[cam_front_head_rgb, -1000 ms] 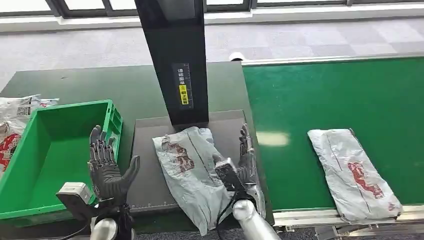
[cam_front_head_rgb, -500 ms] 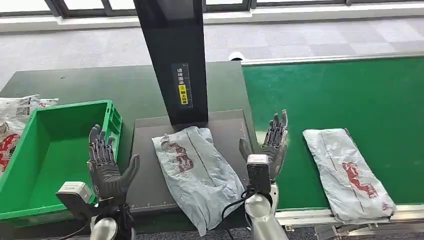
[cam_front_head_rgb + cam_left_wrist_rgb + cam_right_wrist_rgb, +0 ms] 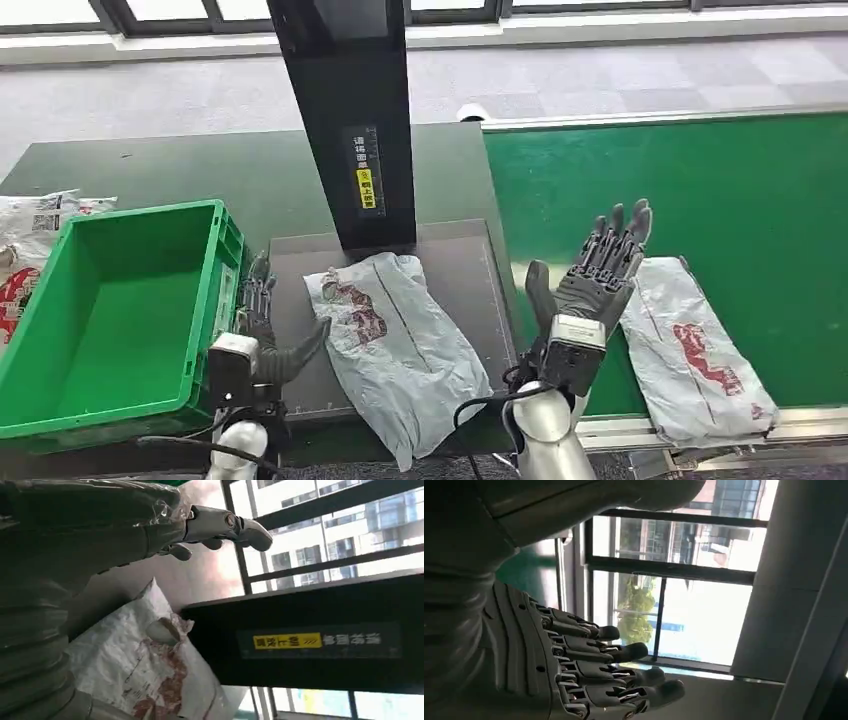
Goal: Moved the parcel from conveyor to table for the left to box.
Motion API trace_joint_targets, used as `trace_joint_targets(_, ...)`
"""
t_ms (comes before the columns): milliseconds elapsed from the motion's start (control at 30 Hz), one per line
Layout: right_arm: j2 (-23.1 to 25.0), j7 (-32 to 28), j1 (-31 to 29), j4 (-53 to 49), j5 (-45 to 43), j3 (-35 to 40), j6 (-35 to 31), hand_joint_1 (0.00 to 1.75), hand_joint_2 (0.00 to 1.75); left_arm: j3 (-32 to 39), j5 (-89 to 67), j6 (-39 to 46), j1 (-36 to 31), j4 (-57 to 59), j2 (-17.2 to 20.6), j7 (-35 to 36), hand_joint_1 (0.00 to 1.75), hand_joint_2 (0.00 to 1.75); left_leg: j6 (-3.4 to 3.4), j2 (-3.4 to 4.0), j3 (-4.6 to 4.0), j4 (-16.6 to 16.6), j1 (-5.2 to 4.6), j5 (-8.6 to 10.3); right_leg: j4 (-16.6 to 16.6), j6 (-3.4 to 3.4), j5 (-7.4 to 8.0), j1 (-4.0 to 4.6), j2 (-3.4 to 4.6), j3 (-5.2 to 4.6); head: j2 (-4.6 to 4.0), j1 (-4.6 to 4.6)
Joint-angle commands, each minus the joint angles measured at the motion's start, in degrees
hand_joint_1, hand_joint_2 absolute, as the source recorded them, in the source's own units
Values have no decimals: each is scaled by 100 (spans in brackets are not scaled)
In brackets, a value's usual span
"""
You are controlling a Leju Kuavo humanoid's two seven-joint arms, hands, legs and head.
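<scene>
A grey plastic parcel (image 3: pixel 395 335) with a red print lies on the dark table pad (image 3: pixel 465 262), below the black scanner post; the left wrist view shows the parcel (image 3: pixel 145 675) close by. My left hand (image 3: pixel 268 335) is open, just left of the parcel, its thumb reaching toward the parcel's edge, beside the green crate's wall. My right hand (image 3: pixel 595 270) is raised and open over the conveyor's edge, fingers spread, holding nothing. A second grey parcel (image 3: pixel 695 350) lies on the green conveyor belt (image 3: pixel 700 190), partly behind my right hand.
An empty green crate (image 3: pixel 110 310) stands on the table at the left. More bagged parcels (image 3: pixel 30 235) lie beyond its left side. The black scanner post (image 3: pixel 350 120) rises behind the pad. A metal rail (image 3: pixel 700 430) edges the conveyor's front.
My right hand left the parcel on the pad, rose and swung right over the conveyor. My left hand moved right, from over the crate to beside the parcel. The conveyor parcel drifted left.
</scene>
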Motion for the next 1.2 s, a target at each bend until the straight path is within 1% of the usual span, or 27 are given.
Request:
trace_joint_targets(33, -136, 17, -140, 480, -214, 258, 9, 0, 175, -219, -298, -102, -585, 1411, 72, 10, 0, 175, -2, -9, 4, -16, 10, 9, -23, -9, 9, 11, -14, 11, 0, -2)
trace_joint_targets(100, -132, 17, -209, 634, -167, 315, 9, 0, 175, -271, -471, -69, -768, 1863, -29, 56, 0, 175, -1, -10, 6, -15, 10, 8, -23, -7, 8, 12, -14, 15, 0, -2)
trace_joint_targets(133, -232, 17, -267, 797, -297, 380, 9, 0, 175, -378, -634, 12, -815, 2016, -78, 151, 0, 175, 1, -12, 5, -9, 3, 6, -13, -4, 4, 6, -12, 13, 0, -2)
trace_joint_targets(167, -158, 17, -273, 919, -189, 369, 9, 0, 175, -400, -699, 17, -967, 2346, -121, 41, 0, 175, 1, -9, 6, -12, 5, 7, -17, -5, 7, 7, -11, 14, 0, -2)
trace_joint_targets(267, -166, 17, -304, 1100, -228, 379, 9, 0, 175, -565, -931, 113, -1058, 2639, -214, 80, 0, 175, 1, -9, 6, -14, 7, 10, -23, -5, 11, 9, -11, 18, 0, 0)
trace_joint_targets(400, -144, 17, -340, 1213, -200, 393, 9, 0, 175, -858, -1281, 313, -1230, 3010, -221, 503, 0, 175, 1, -8, -4, -4, 3, 5, -7, -3, 5, 2, -9, 4, 0, -2)
trace_joint_targets(867, -146, 17, -346, 1222, -201, 392, 9, 0, 175, -872, -1295, 315, -1238, 3038, -221, 534, 0, 175, 1, -4, -5, -5, 9, 8, -16, -5, 11, 8, -5, 5, 0, -2)
trace_joint_targets(933, -80, 17, -394, 1450, -145, 252, 9, 0, 175, -1078, -1805, 385, -1338, 3275, -203, 1007, 0, 175, 2, -5, -6, -4, 7, 8, -13, -5, 10, 6, -6, 5, 0, -2)
trace_joint_targets(1133, -106, 17, -395, 1664, -233, 156, 11, 0, 175, -1409, -2210, 319, -1545, 3778, -221, 1365, 0, 175, 6, -16, 3, -11, 7, 14, -20, -5, 11, 5, -19, 20, 0, -2)
trace_joint_targets(1167, -125, 17, -373, 1656, -205, 145, 9, 0, 175, -1452, -2319, 350, -1562, 3833, -221, 1436, 161, 175, 8, -15, 6, -7, 4, 10, -13, -3, 7, 0, -17, 20, 0, -2)
trace_joint_targets(1200, -124, 17, -347, 1629, -193, 128, 9, 0, 175, -1473, -2400, 389, -1568, 3866, -218, 1497, 175, 175, 8, -15, 6, -13, 9, 15, -22, -5, 13, 5, -18, 24, 0, -2)
